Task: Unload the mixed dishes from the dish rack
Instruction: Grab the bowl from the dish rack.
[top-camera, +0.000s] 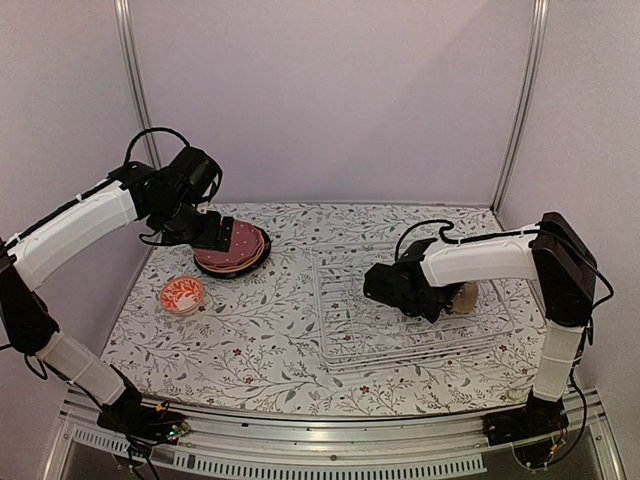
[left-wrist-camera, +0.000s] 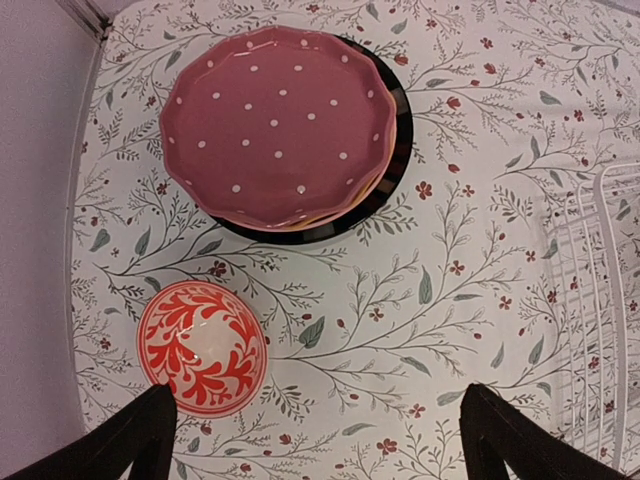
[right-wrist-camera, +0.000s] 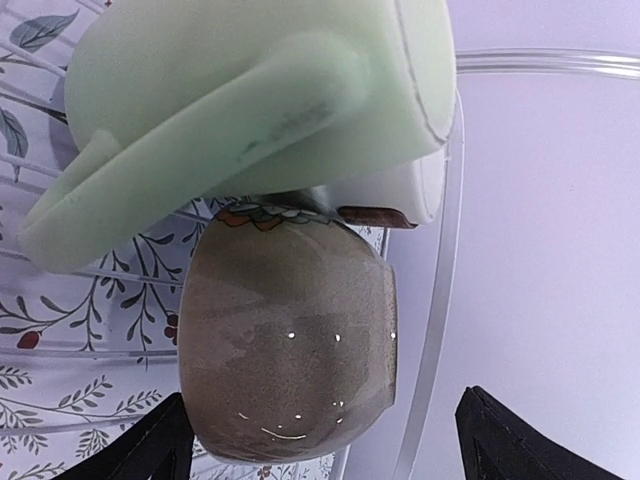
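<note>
A stack of plates lies on the tablecloth at the back left, with the maroon dotted plate (top-camera: 232, 245) (left-wrist-camera: 275, 125) on top. An orange edge (left-wrist-camera: 335, 210) and the dark rim of the black plate (left-wrist-camera: 398, 140) show beneath it. The white-and-red patterned bowl (top-camera: 183, 294) (left-wrist-camera: 200, 347) sits right side up in front of the stack. My left gripper (top-camera: 205, 232) (left-wrist-camera: 315, 445) is open and empty above the cloth near them. The white wire dish rack (top-camera: 410, 300) holds the tan bowl (top-camera: 465, 297) (right-wrist-camera: 285, 340), the pale green cup (right-wrist-camera: 250, 110) and a small white cup (right-wrist-camera: 405, 195). My right gripper (top-camera: 400, 290) (right-wrist-camera: 320, 455) is open just before the tan bowl.
The rack's edge (left-wrist-camera: 600, 290) shows at the right of the left wrist view. The rack's rim wire (right-wrist-camera: 440, 300) runs beside the tan bowl. Enclosure walls stand close at the left, back and right. The floral tablecloth (top-camera: 260, 340) covers the table.
</note>
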